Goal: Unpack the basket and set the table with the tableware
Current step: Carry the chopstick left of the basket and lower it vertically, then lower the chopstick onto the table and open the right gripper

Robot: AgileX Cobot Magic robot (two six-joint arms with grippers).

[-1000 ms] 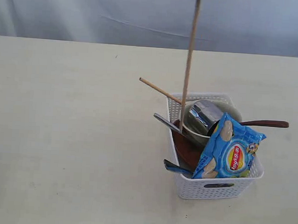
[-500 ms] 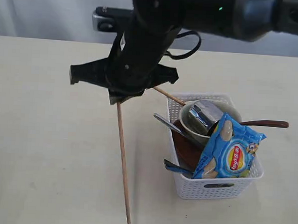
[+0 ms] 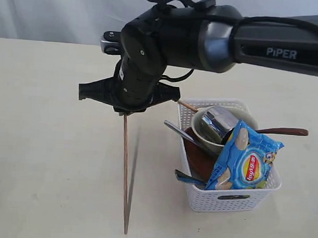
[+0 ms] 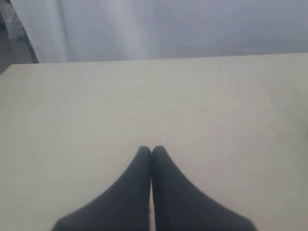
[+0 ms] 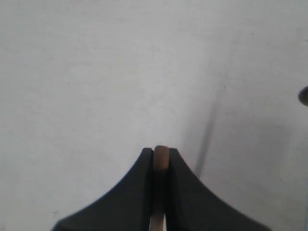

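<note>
My right gripper (image 3: 125,111) (image 5: 160,150) is shut on one wooden chopstick (image 3: 125,170) (image 5: 160,159), which hangs almost upright left of the basket, its tip near the table (image 3: 51,145). The white basket (image 3: 234,200) holds the steel cup (image 3: 216,123) lying in the white bowl (image 3: 208,144), the brown plate (image 3: 199,159), the dark wooden spoon (image 3: 283,131), steel cutlery handles (image 3: 178,132) and the second chopstick (image 3: 187,105). A blue crisp packet (image 3: 244,163) leans at the front of the basket. My left gripper (image 4: 151,149) is shut on nothing over bare table and does not show in the exterior view.
The right arm (image 3: 259,39) reaches in from the upper right across the basket's far side. A pale curtain (image 3: 58,12) backs the table's far edge. Bare tabletop lies left of and in front of the basket.
The right arm has come down into view, carrying the chopstick out of the basket and to its left; the chopstick's tip now hangs a little higher and further left than half a second ago.
</note>
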